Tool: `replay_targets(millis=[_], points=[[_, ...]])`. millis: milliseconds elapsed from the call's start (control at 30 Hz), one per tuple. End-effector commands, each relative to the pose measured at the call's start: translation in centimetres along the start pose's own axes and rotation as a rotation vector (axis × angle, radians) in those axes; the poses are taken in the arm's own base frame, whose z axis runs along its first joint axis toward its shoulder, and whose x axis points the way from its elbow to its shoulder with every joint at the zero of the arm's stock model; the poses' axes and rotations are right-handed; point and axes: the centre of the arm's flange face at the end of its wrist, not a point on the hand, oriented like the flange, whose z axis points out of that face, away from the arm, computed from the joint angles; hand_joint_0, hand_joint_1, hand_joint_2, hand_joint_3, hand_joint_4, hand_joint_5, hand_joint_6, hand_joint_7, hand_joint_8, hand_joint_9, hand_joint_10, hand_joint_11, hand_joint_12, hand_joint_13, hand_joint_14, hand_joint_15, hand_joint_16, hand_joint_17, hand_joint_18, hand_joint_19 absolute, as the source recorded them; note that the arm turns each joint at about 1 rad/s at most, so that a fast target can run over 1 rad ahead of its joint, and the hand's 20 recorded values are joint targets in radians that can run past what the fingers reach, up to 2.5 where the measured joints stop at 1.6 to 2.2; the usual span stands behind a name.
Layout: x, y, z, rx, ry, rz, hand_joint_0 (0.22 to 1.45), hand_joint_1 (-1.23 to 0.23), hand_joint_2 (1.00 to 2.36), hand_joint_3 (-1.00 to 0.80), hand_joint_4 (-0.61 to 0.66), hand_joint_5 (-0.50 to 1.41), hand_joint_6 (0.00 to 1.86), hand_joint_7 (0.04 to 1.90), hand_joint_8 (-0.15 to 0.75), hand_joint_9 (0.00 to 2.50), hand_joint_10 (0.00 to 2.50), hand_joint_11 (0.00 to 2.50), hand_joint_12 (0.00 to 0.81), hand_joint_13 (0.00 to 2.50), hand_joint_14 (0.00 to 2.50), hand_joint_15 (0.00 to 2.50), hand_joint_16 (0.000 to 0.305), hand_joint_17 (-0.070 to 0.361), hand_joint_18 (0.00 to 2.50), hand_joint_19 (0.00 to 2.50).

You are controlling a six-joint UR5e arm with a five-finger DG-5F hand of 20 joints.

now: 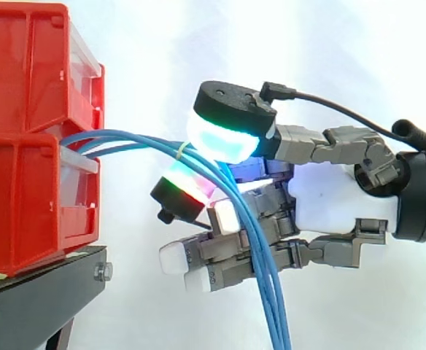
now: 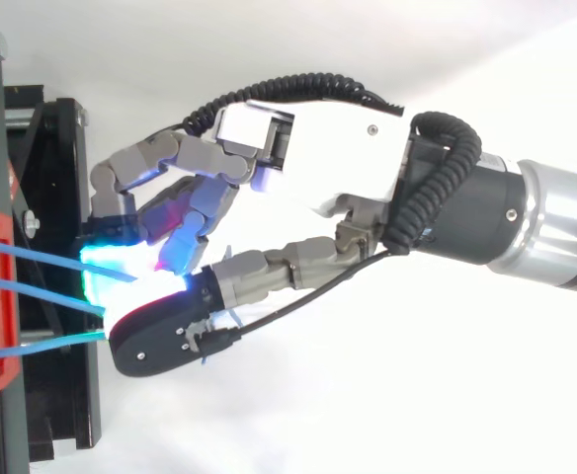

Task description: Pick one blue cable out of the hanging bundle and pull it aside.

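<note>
- My thumb, black-backed and nearest the overhead camera, was pressed onto the blue cables just past their yellow tie, its pad glowing cyan-green.
- One of my fingers, glowing red and green, sat right beneath it, so the two were pinching the strands between them. I could not tell whether I had one strand or several.
- The lower ones lay bent and close together behind the hanging strands, I judged so that only the pinch touched the bundle.
- My hand lay level, reaching in from the right, which suited cables that left their bin nearly level.
- The cables came out between the two stacked red bins on the black stand, arched over at the pinch and hung down past the frame's bottom.
- The side view gave me the tie, the arch and the drop. The top view gave me three strands spread apart at the bin and converging at my pads, which from the side overlapped.
</note>
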Motion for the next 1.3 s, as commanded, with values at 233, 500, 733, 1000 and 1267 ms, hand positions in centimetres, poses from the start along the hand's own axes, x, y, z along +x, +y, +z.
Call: replay_targets(millis=[233,500,733,1000,1267], points=[[-0.16,0.06,-0.21,0.018,0.003,-0.005,0.64,-0.90,1.02,-0.18,0.05,-0.13,0.90,1.26,0.290,1.17,0.02,0.59,0.346,0.78,0.01,0.32,0.036,0.082,0.59,0.26],[-0.18,0.05,-0.21,0.018,0.002,-0.005,0.73,-0.94,1.01,-0.35,0.02,-0.16,0.93,1.14,0.270,1.11,0.02,0.61,0.341,0.77,0.01,0.31,0.036,0.080,0.61,0.22],[-0.18,0.05,-0.21,0.018,0.002,-0.004,0.55,-0.86,1.00,-0.50,0.13,-0.13,0.88,1.11,0.279,1.17,0.02,0.59,0.342,0.78,0.01,0.32,0.037,0.083,0.61,0.25],[-0.16,0.06,-0.21,0.018,0.003,-0.004,0.49,-0.59,1.00,-0.50,0.14,-0.09,0.78,1.07,0.293,1.23,0.02,0.53,0.366,0.80,0.01,0.32,0.042,0.094,0.61,0.29],[-0.18,0.05,-0.21,0.018,0.002,-0.004,0.57,-0.64,1.01,-0.37,0.12,-0.09,0.78,1.16,0.284,1.24,0.02,0.56,0.349,0.79,0.01,0.32,0.038,0.085,0.58,0.31]])
